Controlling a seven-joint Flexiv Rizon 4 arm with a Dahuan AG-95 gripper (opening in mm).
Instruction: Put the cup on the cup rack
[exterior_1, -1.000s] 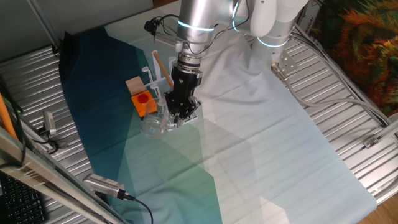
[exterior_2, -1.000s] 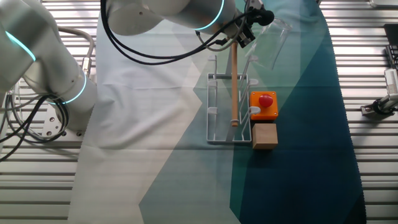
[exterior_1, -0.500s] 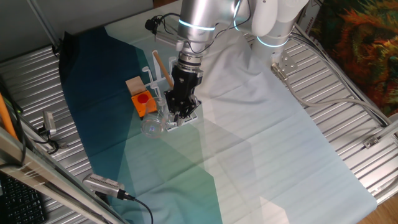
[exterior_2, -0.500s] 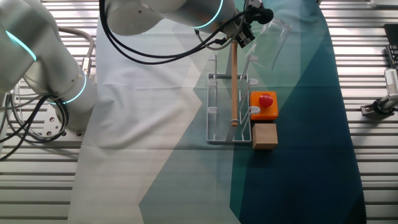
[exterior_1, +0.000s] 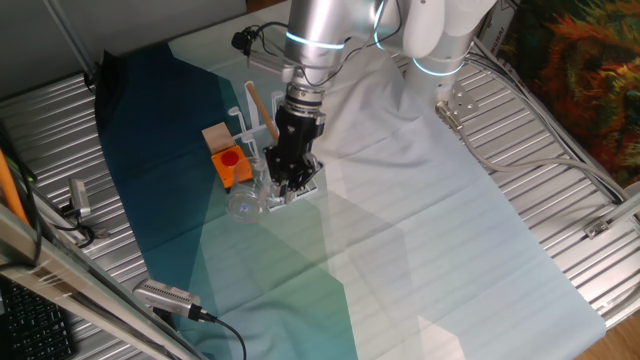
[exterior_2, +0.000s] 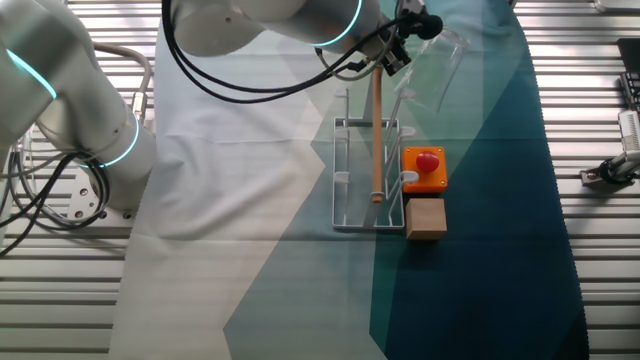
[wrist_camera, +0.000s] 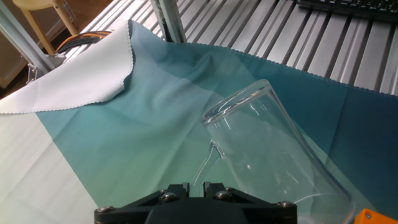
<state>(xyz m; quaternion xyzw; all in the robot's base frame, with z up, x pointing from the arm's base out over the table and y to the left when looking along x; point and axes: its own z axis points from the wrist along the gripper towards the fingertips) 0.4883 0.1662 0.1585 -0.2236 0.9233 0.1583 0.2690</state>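
- Beside the cup rack (exterior_1: 262, 150), the gripper (exterior_1: 283, 188) is hanging low, jaws pinching the handle of the cup (wrist_camera: 267, 155).
- The cup is tilting sideways just ahead of the jaws, near the orange box (exterior_2: 424, 168).

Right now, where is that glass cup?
In the hand view the cup lies tilted just ahead of the gripper. In one fixed view it sits beside the rack, just below the orange box.
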